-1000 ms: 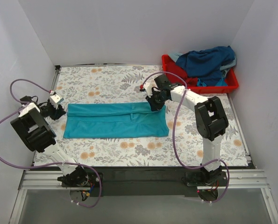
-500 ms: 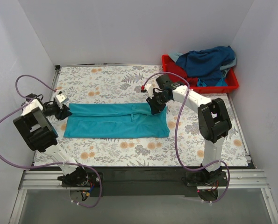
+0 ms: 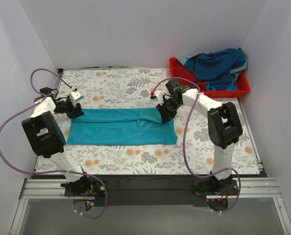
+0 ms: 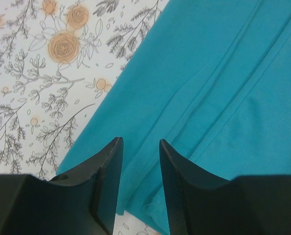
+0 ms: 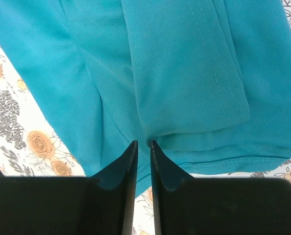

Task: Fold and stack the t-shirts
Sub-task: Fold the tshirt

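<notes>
A teal-turquoise t-shirt (image 3: 121,126) lies folded into a long strip across the middle of the floral table. My left gripper (image 3: 78,110) is open at the shirt's far left corner. In the left wrist view its jaws (image 4: 139,143) stand apart over the shirt's edge (image 4: 209,98), with cloth beneath the gap. My right gripper (image 3: 166,111) is at the shirt's far right end. In the right wrist view it (image 5: 143,143) is slightly open at a raised fold of the shirt (image 5: 184,73).
A red tray (image 3: 243,90) stands at the back right corner, piled with a navy blue shirt (image 3: 216,66) and some teal cloth (image 3: 240,73). White walls close in the table on the left, back and right. The floral table (image 3: 116,88) shows around the shirt.
My left gripper has swung from the table left of the shirt rightward and farther back, onto the shirt's far left corner. My right gripper has shifted slightly right at the far right end.
</notes>
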Controlling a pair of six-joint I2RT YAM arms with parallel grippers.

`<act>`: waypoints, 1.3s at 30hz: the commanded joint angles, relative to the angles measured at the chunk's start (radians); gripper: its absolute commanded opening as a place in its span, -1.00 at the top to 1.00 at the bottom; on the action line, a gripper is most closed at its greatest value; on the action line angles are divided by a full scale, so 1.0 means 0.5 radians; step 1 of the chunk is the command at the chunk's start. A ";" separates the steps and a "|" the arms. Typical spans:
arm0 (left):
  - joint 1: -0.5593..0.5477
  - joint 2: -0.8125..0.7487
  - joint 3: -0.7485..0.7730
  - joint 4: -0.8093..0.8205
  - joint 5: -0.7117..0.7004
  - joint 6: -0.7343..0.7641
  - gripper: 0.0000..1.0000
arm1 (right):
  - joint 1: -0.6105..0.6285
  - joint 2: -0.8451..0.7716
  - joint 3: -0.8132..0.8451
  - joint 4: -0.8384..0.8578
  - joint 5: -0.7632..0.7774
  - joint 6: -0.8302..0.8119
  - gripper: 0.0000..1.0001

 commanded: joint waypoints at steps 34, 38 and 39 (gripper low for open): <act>-0.112 -0.147 -0.294 -0.084 -0.469 0.339 0.49 | -0.064 0.097 0.098 -0.131 -0.207 0.083 0.75; -0.106 -0.168 -0.242 -0.111 -0.395 0.299 0.18 | -0.067 0.015 0.073 -0.137 -0.252 0.058 0.66; -0.103 -0.180 -0.209 -0.120 -0.353 0.260 0.17 | -0.067 0.002 0.073 -0.137 -0.268 0.064 0.61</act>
